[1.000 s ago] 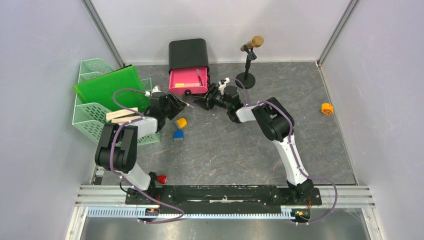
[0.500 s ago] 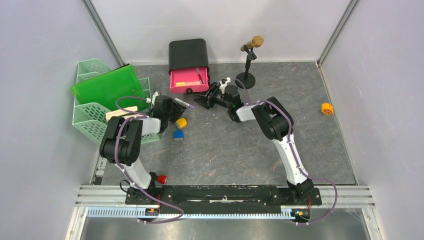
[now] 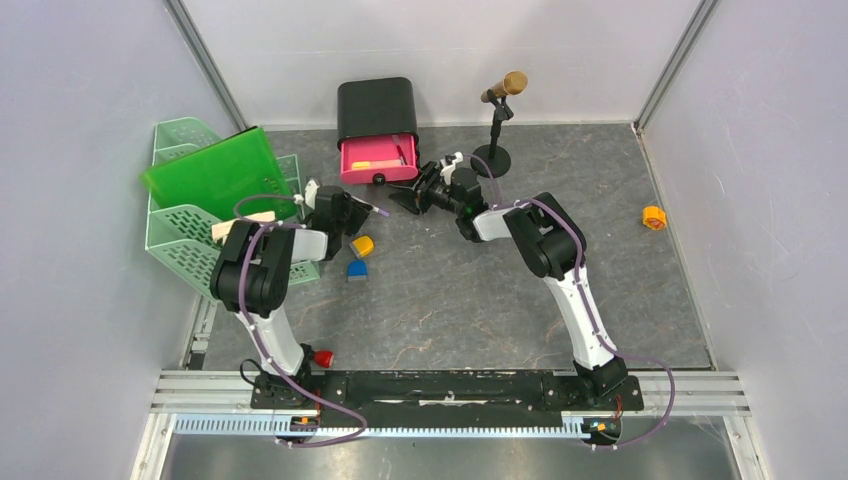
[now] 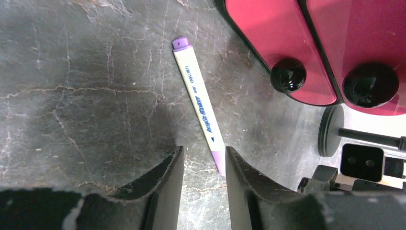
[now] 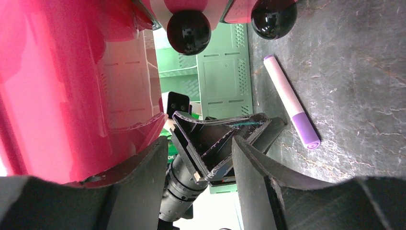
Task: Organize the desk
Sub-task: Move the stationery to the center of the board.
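Left jaws part-open, empty, astride the purple end of the marker on the dark worktop just before the pink drawer; right jaws open, empty, beside that drawer; best centre on the barrel, then close squarely.

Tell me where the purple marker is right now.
In the left wrist view, the purple marker lies flat on the desk, its near end by the left end effector, with the pink drawer front to its right.
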Controlling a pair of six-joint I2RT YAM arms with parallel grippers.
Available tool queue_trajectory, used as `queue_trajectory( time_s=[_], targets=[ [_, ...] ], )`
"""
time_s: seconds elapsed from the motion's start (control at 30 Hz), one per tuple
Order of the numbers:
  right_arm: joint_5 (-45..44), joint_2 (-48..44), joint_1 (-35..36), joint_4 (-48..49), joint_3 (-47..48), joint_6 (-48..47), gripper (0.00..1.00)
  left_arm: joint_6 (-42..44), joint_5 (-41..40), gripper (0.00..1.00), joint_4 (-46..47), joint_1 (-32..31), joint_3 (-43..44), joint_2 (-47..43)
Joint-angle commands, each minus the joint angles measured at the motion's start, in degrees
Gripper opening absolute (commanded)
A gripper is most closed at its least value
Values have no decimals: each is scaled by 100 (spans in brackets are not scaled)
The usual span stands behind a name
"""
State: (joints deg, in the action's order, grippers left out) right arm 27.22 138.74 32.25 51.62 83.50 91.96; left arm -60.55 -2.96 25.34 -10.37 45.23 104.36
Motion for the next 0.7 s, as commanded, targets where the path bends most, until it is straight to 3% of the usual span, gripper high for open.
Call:
queue_trajectory(
  time_s=[0.0,0.47,0.67],
  targets=[
    [108,39,-17,288,332,16,58,-700,-269,46,13,263,226,298],
    [73,250,-48,-239,109,-696,56,-977,-404,44,-407,264,643,796],
    [13,495,-43,-705,292,-1055,50,-1049,-416,41,-779,264,780,899]
  ],
)
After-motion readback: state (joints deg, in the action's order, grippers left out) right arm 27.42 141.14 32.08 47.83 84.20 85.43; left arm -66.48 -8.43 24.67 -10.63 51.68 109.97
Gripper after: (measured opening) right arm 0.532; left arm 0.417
